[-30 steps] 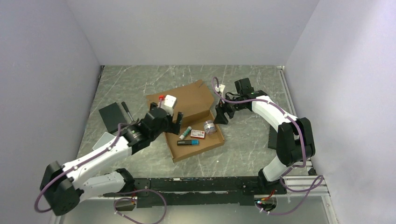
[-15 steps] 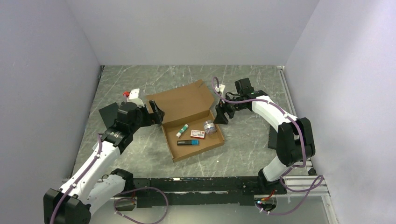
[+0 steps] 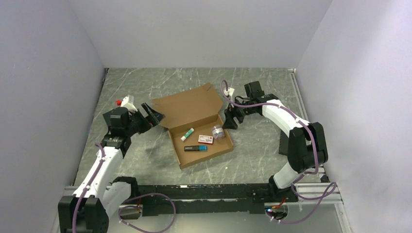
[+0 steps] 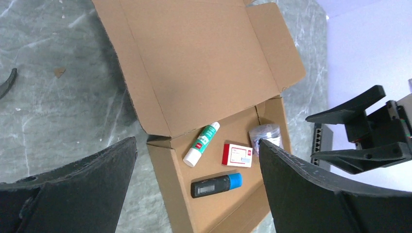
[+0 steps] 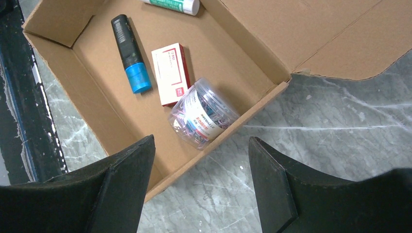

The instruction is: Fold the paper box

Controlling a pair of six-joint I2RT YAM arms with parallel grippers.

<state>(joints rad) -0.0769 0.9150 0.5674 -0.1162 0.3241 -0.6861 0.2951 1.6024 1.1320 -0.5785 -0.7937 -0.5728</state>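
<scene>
The paper box [image 3: 187, 104] lies mid-table, brown cardboard, its lid flap open and leaning back behind the shallow tray [image 3: 214, 150]. Inside lie a glue stick [image 3: 187, 134], a red-and-white packet [image 3: 205, 139], a black marker with a blue cap [image 3: 195, 148] and a clear jar of clips [image 3: 218, 131]. My left gripper [image 3: 151, 114] hovers open just left of the lid's left edge, touching nothing; its wrist view looks down on the box [image 4: 204, 63] between wide jaws [image 4: 197, 141]. My right gripper [image 3: 229, 119] stands open over the tray's right wall [image 5: 233, 124], beside the jar [image 5: 204, 114], with nothing held.
A dark flat device [image 3: 283, 144] lies on the marble table near the right arm's elbow. Grey walls close in the left, back and right sides. A black rail [image 3: 209, 191] runs along the near edge between the arm bases.
My left arm has swung back to the left, from over the tray's left wall to beside the lid's left edge, still open. The right arm and the box have not moved.
</scene>
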